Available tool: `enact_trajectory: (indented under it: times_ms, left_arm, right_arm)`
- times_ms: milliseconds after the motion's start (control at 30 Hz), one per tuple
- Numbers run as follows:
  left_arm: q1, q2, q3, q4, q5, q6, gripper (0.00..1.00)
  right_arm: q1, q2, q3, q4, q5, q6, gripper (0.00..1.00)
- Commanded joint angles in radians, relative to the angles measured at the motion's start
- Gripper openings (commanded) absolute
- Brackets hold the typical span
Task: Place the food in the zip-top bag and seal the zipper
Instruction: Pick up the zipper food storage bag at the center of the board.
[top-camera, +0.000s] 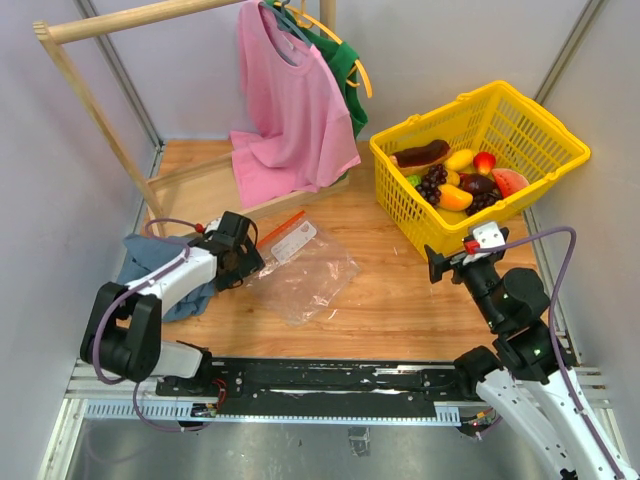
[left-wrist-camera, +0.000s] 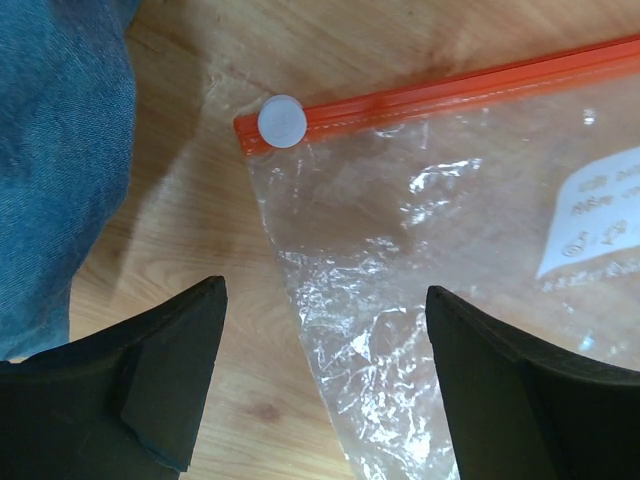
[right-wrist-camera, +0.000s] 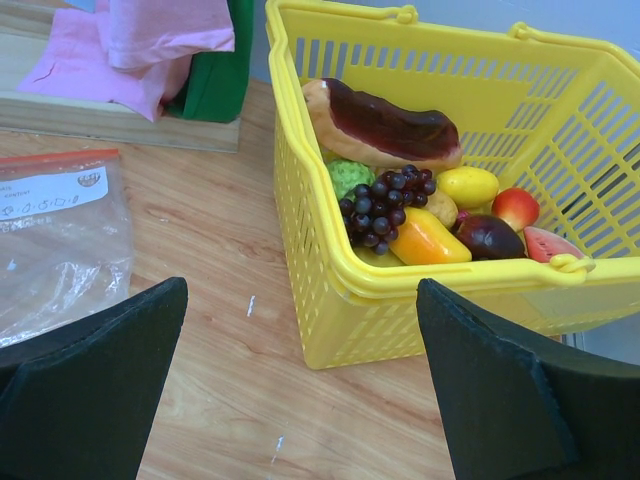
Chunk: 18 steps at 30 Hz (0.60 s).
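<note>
Both spread, empty: my left gripper (left-wrist-camera: 325, 320) straddles the edge of the zip-top bag (left-wrist-camera: 470, 300), my right gripper (right-wrist-camera: 302, 290) idles; slick film may slip my pinch.

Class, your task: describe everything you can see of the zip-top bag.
The zip-top bag is clear, crinkly plastic and looks empty. A red-orange zipper runs along one edge, with a round white tab at its end; a white printed label sits near it. The bag lies flat on the wooden table. The open left gripper straddles its side edge; contact cannot be judged.
</note>
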<state>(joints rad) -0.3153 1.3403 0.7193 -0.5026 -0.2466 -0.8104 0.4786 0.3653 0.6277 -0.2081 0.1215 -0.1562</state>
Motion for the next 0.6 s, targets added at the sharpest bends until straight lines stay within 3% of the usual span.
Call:
enact_trajectory:
  times_ms: [0,433,567]
  left_arm:
    - [-0.005,0.061,0.002,0.017,-0.030,-0.052,0.84]
    - [-0.032,0.258,0.024,0.060,-0.031,-0.027,0.74]
    - [-0.048,0.334,0.046,0.063,-0.021,-0.008,0.64]
  right_arm:
    - [0.015,-0.017,0.031,0.004,-0.028,0.015,0.98]
    - [0.015,-0.024,0.032,0.007,-0.034,0.015,0.98]
    - [0.015,-0.034,0.031,0.006,-0.026,0.014,0.98]
